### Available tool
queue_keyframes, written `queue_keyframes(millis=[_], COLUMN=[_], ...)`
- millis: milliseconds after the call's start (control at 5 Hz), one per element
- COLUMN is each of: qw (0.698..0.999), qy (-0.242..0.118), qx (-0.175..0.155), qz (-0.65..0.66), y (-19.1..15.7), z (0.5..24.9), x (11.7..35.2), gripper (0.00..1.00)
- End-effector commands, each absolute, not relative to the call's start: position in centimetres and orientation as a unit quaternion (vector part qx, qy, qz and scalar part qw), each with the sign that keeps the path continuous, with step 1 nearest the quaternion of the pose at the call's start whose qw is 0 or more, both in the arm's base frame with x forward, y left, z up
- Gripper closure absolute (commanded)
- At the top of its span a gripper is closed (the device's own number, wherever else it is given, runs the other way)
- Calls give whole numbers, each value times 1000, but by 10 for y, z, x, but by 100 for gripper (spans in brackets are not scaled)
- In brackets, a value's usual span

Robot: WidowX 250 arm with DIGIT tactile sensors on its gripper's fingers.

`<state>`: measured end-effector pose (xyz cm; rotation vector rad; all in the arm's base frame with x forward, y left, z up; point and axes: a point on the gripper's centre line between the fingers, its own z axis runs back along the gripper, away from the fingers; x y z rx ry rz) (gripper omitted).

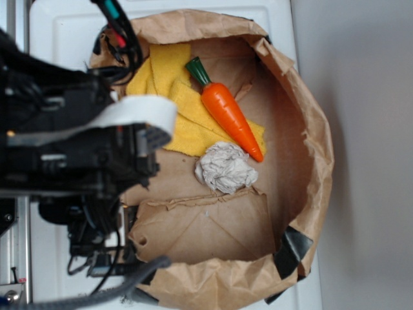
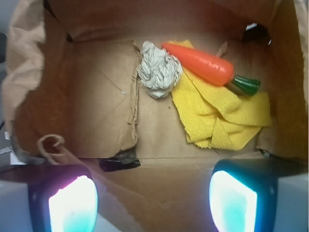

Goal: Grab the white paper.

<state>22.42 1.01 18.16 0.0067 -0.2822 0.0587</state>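
Note:
The white paper (image 1: 225, 168) (image 2: 158, 70) is a crumpled greyish ball lying on the floor of the brown paper bag (image 1: 310, 110) (image 2: 91, 111), touching the tip of the orange toy carrot (image 1: 230, 115) (image 2: 205, 64). My gripper (image 2: 152, 203) is open, its two glowing pads wide apart at the bottom of the wrist view, held above the bag's near wall and well short of the paper ball. Nothing lies between the fingers. In the exterior view the arm (image 1: 71, 142) fills the left side, and the fingertips are hidden.
A yellow cloth (image 1: 181, 97) (image 2: 222, 113) lies under and beside the carrot. The bag's crumpled walls ring everything, with black tape (image 1: 293, 248) (image 2: 120, 163) at the corners. A white surface (image 1: 58, 32) lies under the bag.

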Motion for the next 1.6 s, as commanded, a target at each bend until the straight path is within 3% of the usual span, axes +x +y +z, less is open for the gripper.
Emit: queue_keyframes(millis=[0,200,600,800,1000,1400], qw=[987,987,982,978,976,969], qy=[-158,-158,-147,-153,-168,-211], qx=[6,6,58,69,69,19], qz=[31,31,106,125,123,123], y=[12,12,20,29,32,30], z=[196,196,158,147,136,115], x=[229,229,281,288,286,283], gripper=[0,0,0,0,0,0])
